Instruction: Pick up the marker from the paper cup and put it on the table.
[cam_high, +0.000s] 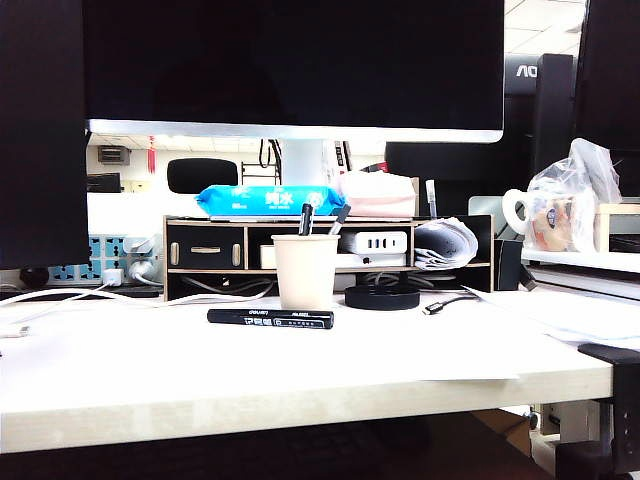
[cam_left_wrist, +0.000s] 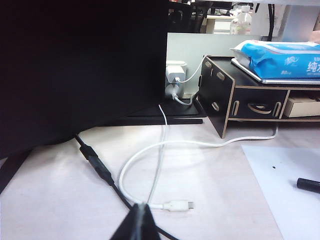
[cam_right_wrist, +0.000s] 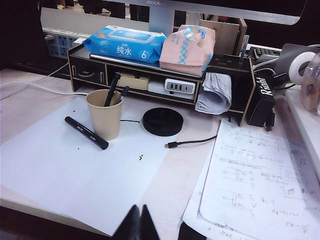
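Black lettered marker (cam_right_wrist: 86, 133) lay flat on white desk (cam_high: 300, 370), seven o'clock of beige paper cup (cam_right_wrist: 104, 114). Left end effector (cam_left_wrist: 140, 220) and right end effector (cam_right_wrist: 138, 222) closed, empty, retracted. Best: hold clear, leave marker alone.

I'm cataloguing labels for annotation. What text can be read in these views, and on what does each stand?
"纯水": blue wipes pack on the shelf.
"6": same pack.
"AO", cut off: dark monitor back.
"Rïdhï", uncertain: black box beside the shelf.
White lettering on the marker lying on the table: too small.
Handwriting on the sheet: illegible.
Paper cup: no print.
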